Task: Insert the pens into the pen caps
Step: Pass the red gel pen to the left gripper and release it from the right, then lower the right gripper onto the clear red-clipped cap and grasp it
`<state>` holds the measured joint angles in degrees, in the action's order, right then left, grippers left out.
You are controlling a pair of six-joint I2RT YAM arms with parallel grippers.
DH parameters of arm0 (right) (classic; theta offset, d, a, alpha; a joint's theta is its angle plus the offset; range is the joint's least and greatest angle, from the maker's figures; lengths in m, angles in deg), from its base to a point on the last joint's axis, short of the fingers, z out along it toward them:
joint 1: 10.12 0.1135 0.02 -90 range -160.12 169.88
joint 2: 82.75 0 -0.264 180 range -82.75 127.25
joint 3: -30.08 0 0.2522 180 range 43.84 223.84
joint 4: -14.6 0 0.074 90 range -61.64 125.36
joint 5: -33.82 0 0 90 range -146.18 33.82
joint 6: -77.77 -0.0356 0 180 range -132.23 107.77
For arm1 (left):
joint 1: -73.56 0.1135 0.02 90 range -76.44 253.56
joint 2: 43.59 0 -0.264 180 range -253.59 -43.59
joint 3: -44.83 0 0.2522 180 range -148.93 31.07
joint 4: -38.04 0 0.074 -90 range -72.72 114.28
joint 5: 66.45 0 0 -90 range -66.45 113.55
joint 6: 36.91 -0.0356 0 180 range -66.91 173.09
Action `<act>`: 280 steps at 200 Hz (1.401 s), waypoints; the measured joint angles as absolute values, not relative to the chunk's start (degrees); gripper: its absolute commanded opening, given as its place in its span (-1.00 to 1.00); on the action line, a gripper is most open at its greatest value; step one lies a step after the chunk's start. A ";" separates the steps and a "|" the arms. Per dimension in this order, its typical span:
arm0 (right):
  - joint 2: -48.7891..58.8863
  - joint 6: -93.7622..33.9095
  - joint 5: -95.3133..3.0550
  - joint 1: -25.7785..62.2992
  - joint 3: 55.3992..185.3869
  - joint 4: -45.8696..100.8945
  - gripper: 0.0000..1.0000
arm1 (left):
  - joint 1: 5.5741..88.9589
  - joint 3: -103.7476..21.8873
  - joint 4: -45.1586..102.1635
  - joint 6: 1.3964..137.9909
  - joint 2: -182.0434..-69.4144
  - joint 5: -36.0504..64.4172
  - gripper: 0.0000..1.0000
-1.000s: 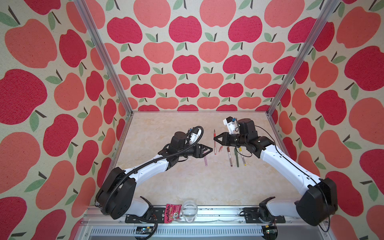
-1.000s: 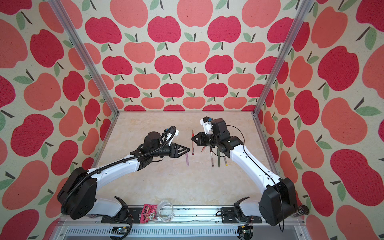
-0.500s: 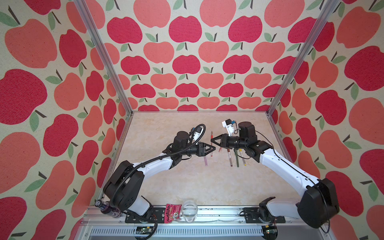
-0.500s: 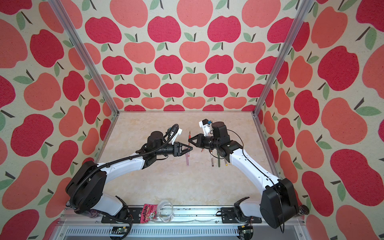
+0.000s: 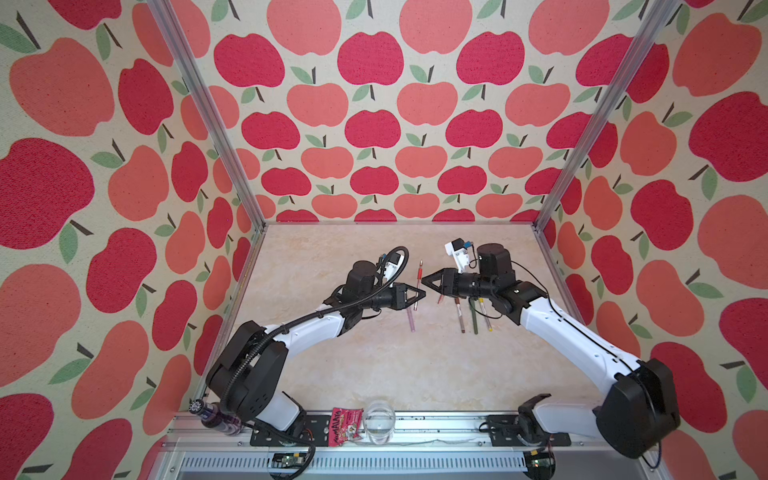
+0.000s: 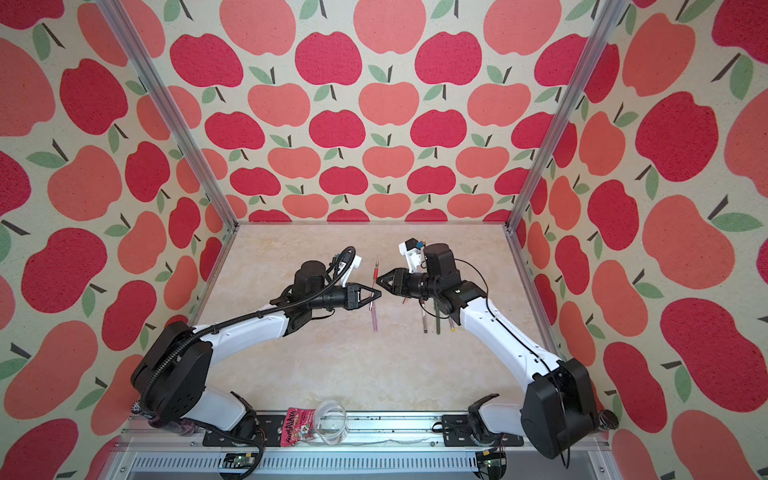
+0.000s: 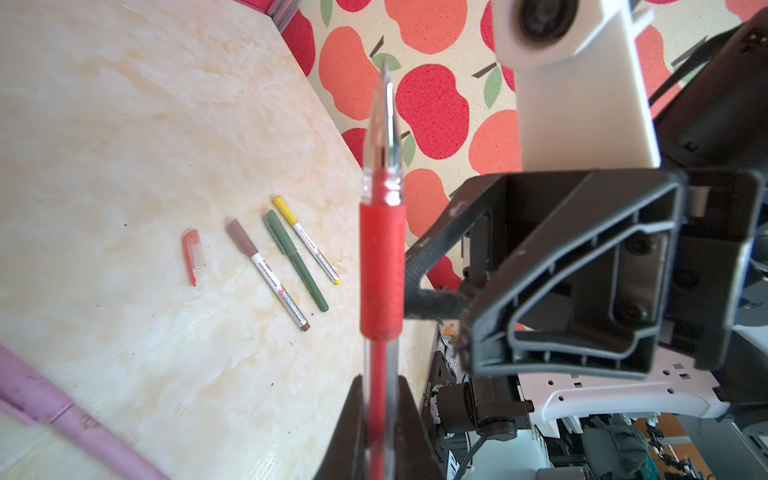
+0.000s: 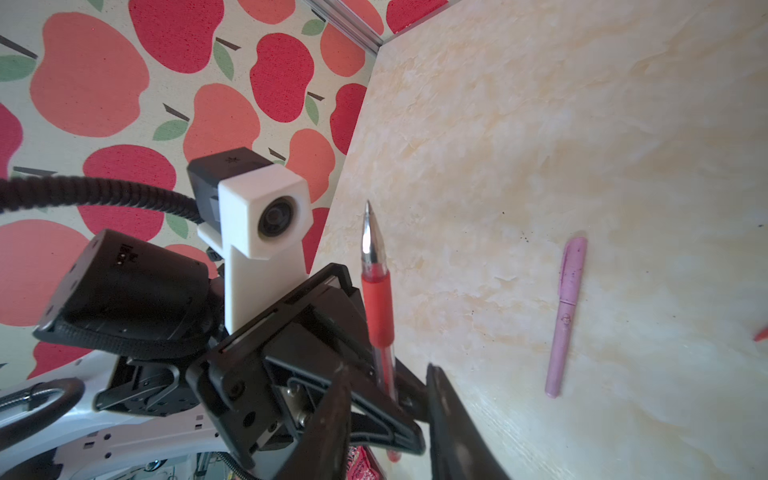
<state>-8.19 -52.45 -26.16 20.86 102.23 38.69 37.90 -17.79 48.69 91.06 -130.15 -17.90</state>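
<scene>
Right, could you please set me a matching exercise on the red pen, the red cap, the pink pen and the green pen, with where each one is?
Things:
1 red pen
2 red cap
3 pink pen
4 green pen

Places:
A between the brown-capped pen and the yellow-capped pen
B clamped in the left gripper
C lying apart from the other pens
D empty on the table, beside the brown-capped pen

Pairs: 1-B; 2-D; 3-C; 4-A

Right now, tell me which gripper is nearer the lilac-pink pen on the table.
Left. The left gripper, shut on the red pen, hovers by the far end of the lilac-pink pen; the open right gripper sits farther off, across the red pen.
</scene>
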 measured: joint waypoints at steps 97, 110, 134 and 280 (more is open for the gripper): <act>10.94 -43.30 -52.24 20.82 115.56 63.24 -0.33 | 38.49 -16.61 31.18 83.46 -123.55 -11.21 -0.95; 14.87 -42.16 -54.25 20.82 116.81 64.66 -0.37 | 37.87 -16.39 29.80 83.04 -123.55 -11.10 -0.95; 20.34 -40.52 -56.91 20.77 119.63 66.65 -0.39 | 36.34 -16.37 28.75 82.01 -123.55 -10.84 -0.95; 33.71 -37.15 -60.19 19.70 126.71 67.43 -0.55 | 35.10 -15.74 27.07 81.60 -123.55 -10.68 -0.94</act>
<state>33.71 -37.15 -60.19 19.70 126.71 67.43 35.10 -15.74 27.07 81.60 -123.55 -10.68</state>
